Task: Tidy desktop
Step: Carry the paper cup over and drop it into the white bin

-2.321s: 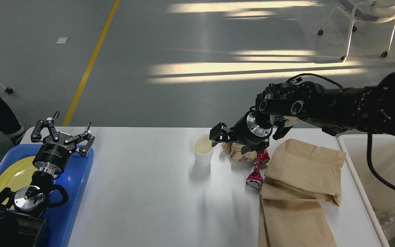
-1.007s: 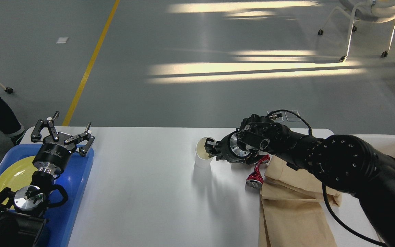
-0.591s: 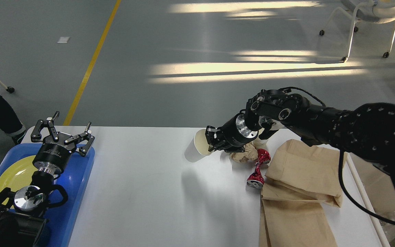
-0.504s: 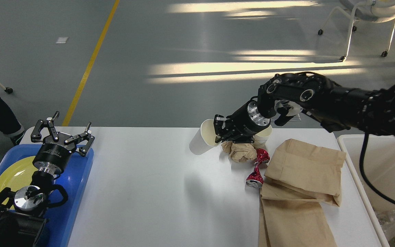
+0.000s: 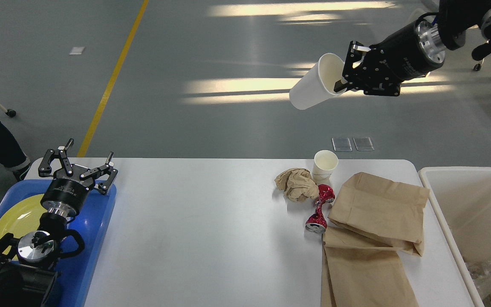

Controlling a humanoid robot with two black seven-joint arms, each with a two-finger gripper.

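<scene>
The white desktop (image 5: 194,221) fills the lower middle of the head view. My right gripper (image 5: 348,70) is raised high at the upper right, shut on the rim of a white paper cup (image 5: 313,87) that hangs tilted in the air. On the desktop lie a smaller white paper cup (image 5: 325,165), a crumpled brown paper ball (image 5: 296,184), a crushed red can (image 5: 320,209) and two flat brown paper bags (image 5: 379,209). My left gripper (image 5: 77,164) stands open over the blue tray (image 5: 96,226) at the left, holding nothing.
A yellow plate (image 5: 17,217) lies in the blue tray. A white plastic bin (image 5: 471,213) stands off the desktop's right edge with some clear plastic in its bottom. A person's leg shows at the far left.
My right gripper closed on the white paper cup on the desktop and lifted it up and to the right. A smaller cup behind it now shows. The left arm has not moved.
</scene>
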